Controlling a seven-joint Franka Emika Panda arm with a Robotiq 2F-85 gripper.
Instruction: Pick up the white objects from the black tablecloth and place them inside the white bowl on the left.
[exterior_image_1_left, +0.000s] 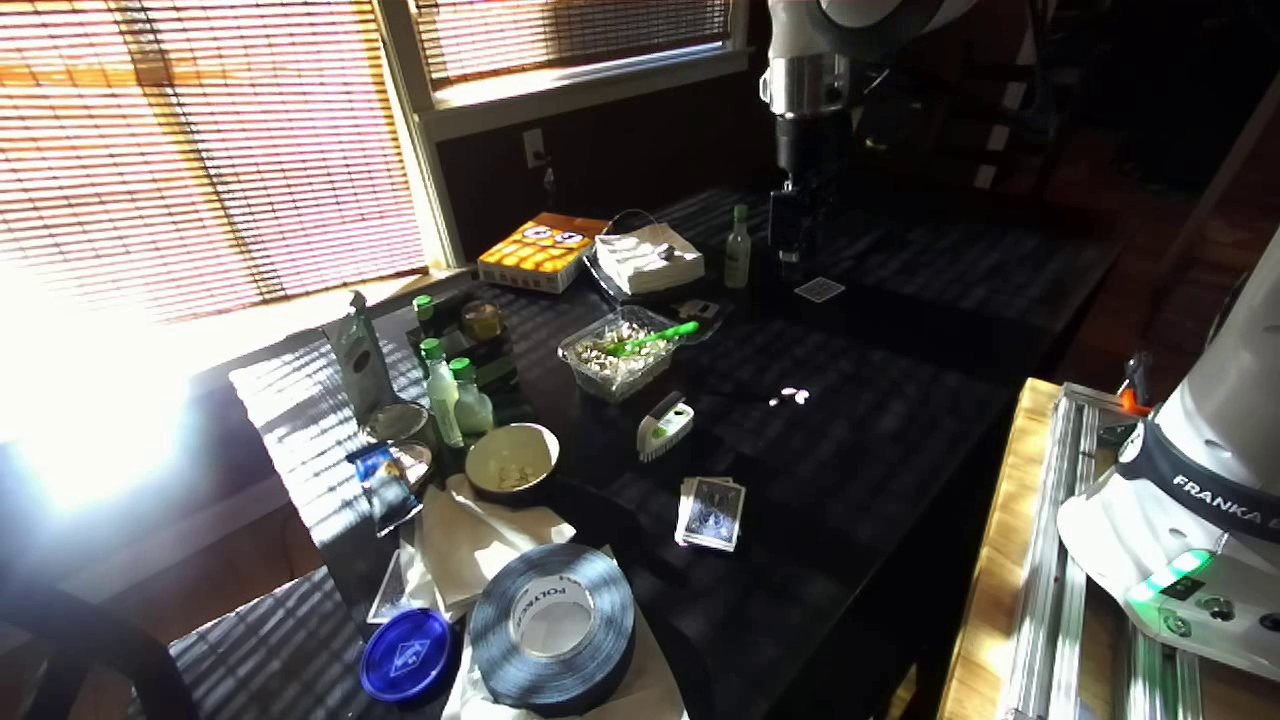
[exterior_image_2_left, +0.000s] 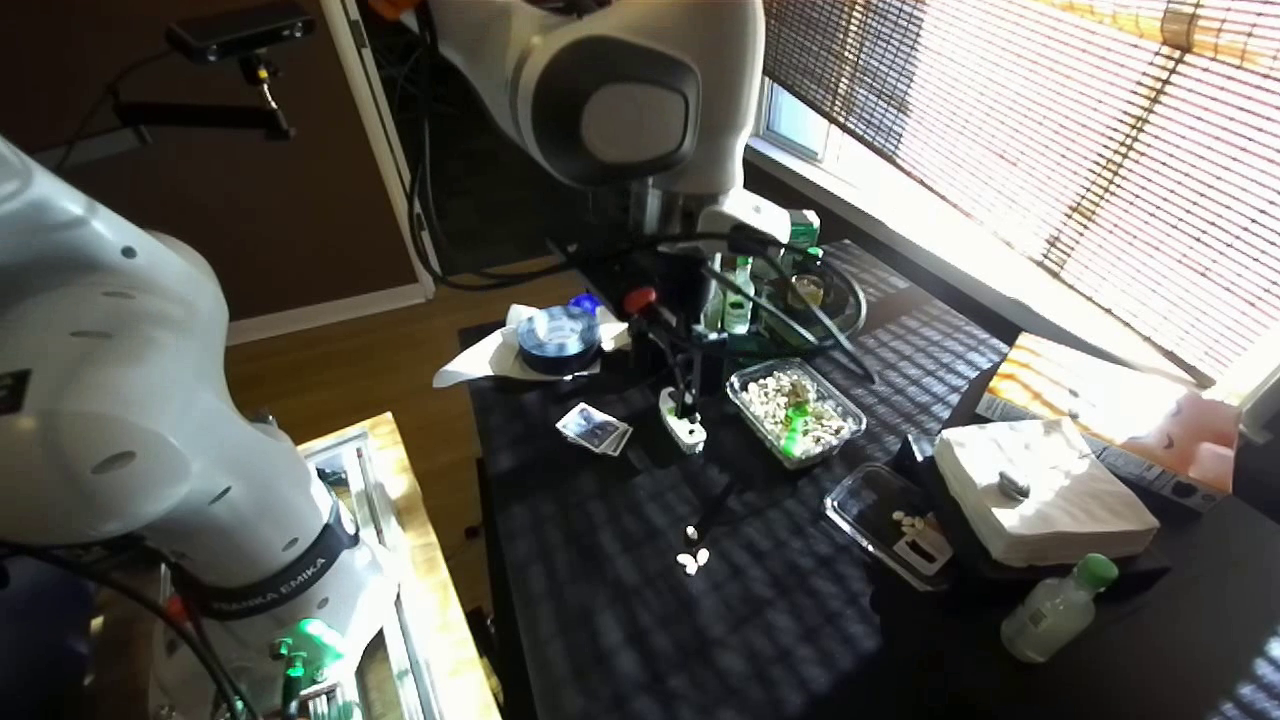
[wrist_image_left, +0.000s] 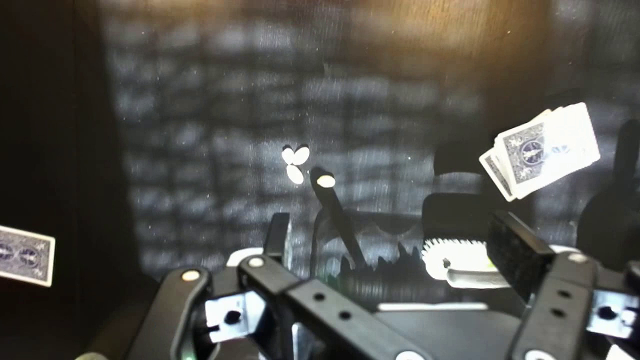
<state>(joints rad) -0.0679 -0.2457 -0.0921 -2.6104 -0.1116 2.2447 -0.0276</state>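
Several small white bits (exterior_image_1_left: 793, 396) lie close together on the black tablecloth (exterior_image_1_left: 860, 450). They also show in an exterior view (exterior_image_2_left: 692, 560) and above the jaws in the wrist view (wrist_image_left: 300, 156). The cream-white bowl (exterior_image_1_left: 513, 450) stands near the window-side edge with a few pale bits in its bottom. The bowl does not show in the wrist view. My gripper (wrist_image_left: 397, 232) is open with nothing between its fingers. It hangs above the table, apart from the white bits, and points down in both exterior views (exterior_image_1_left: 790, 258) (exterior_image_2_left: 692, 392).
A clear container (exterior_image_2_left: 795, 412) of pale bits holds a green spoon. A brush (exterior_image_1_left: 665, 428) and stacked cards (exterior_image_1_left: 712, 513) lie near the bowl. A tape roll (exterior_image_1_left: 552, 625), green-capped bottles (exterior_image_1_left: 440, 390), napkins (exterior_image_2_left: 1045, 490) and a clear lid (exterior_image_2_left: 885, 525) stand around.
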